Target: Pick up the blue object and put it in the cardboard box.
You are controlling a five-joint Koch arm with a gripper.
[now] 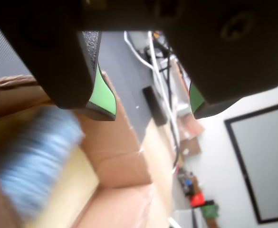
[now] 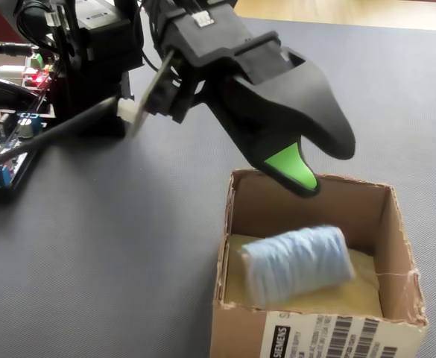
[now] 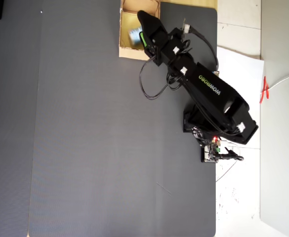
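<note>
Fixed view, left to right. At far left, circuit boards and cables [image 2: 9, 142] sit beside the arm's base [image 2: 91, 67] on the grey counter [image 2: 113, 246]. The arm reaches rightward, ending in the tool [image 2: 299, 168], whose green-padded tip hangs just above the far wall of the cardboard box [image 2: 396, 246]. The blue object [image 2: 298, 265], a ribbed, yarn-like lump, is inside the box over its yellowish floor, lying roughly across the interior; it is motion-blurred, so whether it has fully come to rest cannot be told. A printed barcode label [image 2: 329, 335] covers the box's near wall.

Wrist view, left to right. The blue object [image 1: 32, 159] appears blurred in the box interior at lower left, below and clear of the tool [image 1: 153, 110]. The two green-tipped jaws stand well apart with open space between them and nothing held. The box wall [image 1: 115, 156] runs beneath the left jaw.

Overhead view. The box [image 3: 127, 49] sits at the top edge of the counter, with the tool [image 3: 143, 37] over it.

Progress, as judged: the object is released into the box, so pick and placement appear done. What seems left is only to lift the spread tool clear.
</note>
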